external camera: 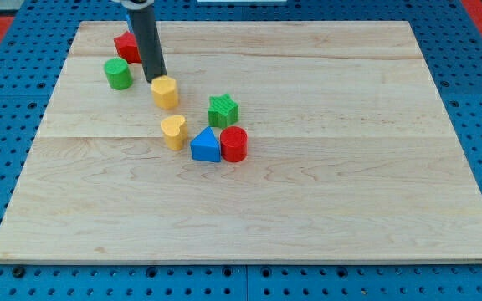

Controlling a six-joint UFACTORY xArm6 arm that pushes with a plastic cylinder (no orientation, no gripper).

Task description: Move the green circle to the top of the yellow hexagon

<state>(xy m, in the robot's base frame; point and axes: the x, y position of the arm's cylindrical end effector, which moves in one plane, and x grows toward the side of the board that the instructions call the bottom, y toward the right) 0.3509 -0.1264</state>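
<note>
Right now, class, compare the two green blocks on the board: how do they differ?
The green circle is a smooth round cylinder; the green star has pointed edges. The green circle stands alone near the view's top left, just left of my tip; the green star sits nearer the middle, close above the blue triangle and red cylinder. Both are green and rest flat on the board.

Two red blocks (126, 44) (233, 144), two green (118, 73) (223, 109), two yellow (166, 92) (173, 131), two blue (206, 145)

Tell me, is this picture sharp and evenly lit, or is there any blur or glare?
Camera view: the wooden board is evenly lit with no strong glare; blocks such as the green circle and yellow hexagon look crisp and cast only soft, short shadows. My tip, at the hexagon's upper left, is sharp; the rod's top is cropped.
</note>
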